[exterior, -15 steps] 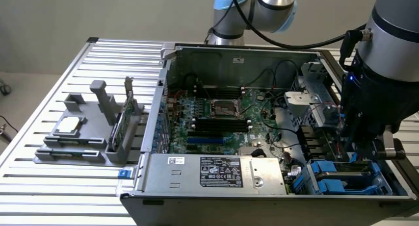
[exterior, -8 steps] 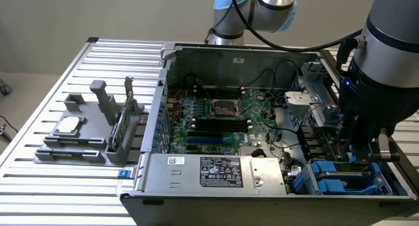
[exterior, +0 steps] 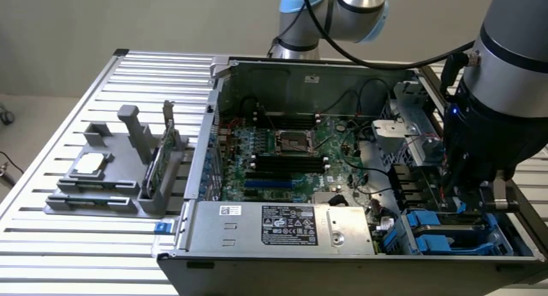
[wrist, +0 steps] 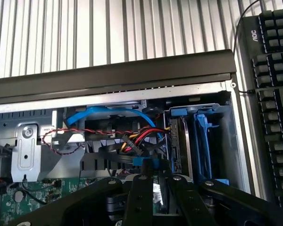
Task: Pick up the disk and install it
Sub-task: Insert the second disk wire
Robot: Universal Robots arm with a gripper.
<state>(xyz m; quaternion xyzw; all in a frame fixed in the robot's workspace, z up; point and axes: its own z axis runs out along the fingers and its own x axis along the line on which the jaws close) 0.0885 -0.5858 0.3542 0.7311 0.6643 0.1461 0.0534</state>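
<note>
The disk (wrist: 180, 141) stands on edge in the drive bay at the corner of the open computer case (wrist: 113, 75), its dark side and connector end facing the wrist camera and blue plastic framing its end. Closest to the lens, the gripper (wrist: 156, 181) hangs low just in front of that bay. Its black linkage bars angle in towards each other, with a small blue tab and a scrap of white label in the narrow space between them (whether it is clenched on anything or released, I cannot tell). Just beside the disk an empty blue carrier (wrist: 203, 141) sits in the same bay. To the other side of the disk, a bundle of red, yellow and black wires (wrist: 141, 136) and a flat blue cable (wrist: 99, 113) cross a dark opening. Beyond the case's wall lie the slatted metal table (wrist: 108, 33) and a black keyboard (wrist: 273, 94).

In the exterior view the arm (exterior: 505, 84) reaches down at that view's right, with the gripper (exterior: 462, 203) above the blue carriers (exterior: 437, 235). Farther towards its left are the motherboard (exterior: 287, 148), the power supply (exterior: 283, 225) and a grey fixture (exterior: 111, 180) on the table.
</note>
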